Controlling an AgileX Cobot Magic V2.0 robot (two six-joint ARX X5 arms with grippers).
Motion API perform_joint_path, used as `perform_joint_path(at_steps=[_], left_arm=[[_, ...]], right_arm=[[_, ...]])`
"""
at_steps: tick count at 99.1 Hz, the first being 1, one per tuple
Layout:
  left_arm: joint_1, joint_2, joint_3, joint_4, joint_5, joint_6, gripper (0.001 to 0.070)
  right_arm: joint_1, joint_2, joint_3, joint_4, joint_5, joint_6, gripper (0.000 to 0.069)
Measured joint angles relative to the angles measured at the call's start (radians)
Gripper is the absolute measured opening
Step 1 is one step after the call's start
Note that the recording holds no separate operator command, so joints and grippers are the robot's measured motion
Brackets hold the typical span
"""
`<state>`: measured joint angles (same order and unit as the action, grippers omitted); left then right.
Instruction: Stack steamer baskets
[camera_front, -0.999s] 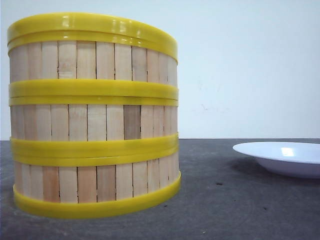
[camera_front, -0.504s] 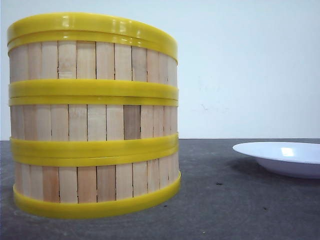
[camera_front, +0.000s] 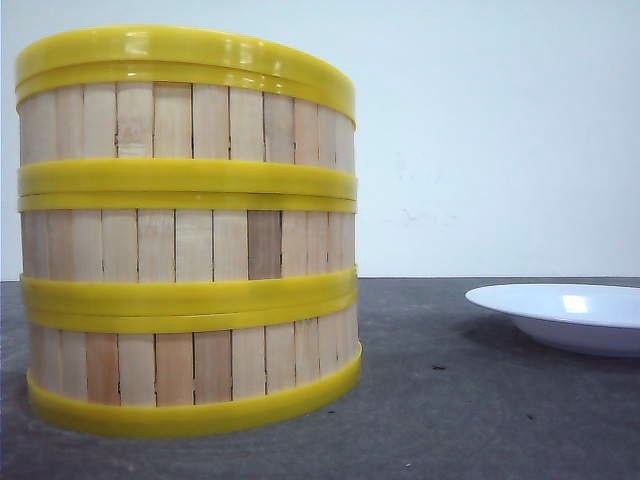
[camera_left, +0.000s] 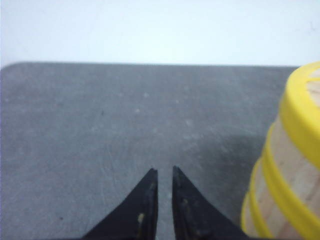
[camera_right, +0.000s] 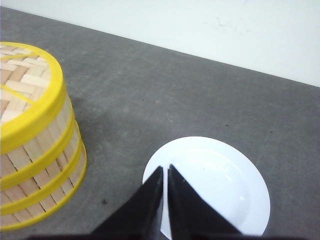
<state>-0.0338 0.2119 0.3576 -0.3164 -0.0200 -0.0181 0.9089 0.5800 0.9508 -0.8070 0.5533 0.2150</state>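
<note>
The three steamer baskets are sitting one on top of another as a single column on the dark grey desk, toward my left side in the front view, their yellow rims meeting in thick bands between the rows of pale slats. From my right wrist I am seeing the woven lid that closes the top of the stack.

My left claw is hanging over bare desk just beside the stack, its two black fingers drawn nearly together with only a thin slit between the tips, and nothing is sitting in that slit. My right claw is hovering above the near edge of the white plate, its fingers likewise almost closed and gripping nothing; whether the tips are actually touching I cannot quite make out from this angle.

The plate is resting on the desk well apart from the stack, to its right in the front view.
</note>
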Motion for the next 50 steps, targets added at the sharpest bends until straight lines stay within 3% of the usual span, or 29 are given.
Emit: perform_joint_path(at_steps=[15,50], left_arm=[[0.028,-0.071,-0.163,0.121,0.0,0.0,0.0025],[0.047,-0.17,-0.322,0.137,-0.002,0.003,0.0025]], right_arm=[[0.0,0.0,0.0,0.0,0.0,0.0,0.0008],[0.0,0.0,0.0,0.0,0.0,0.0,0.0008]])
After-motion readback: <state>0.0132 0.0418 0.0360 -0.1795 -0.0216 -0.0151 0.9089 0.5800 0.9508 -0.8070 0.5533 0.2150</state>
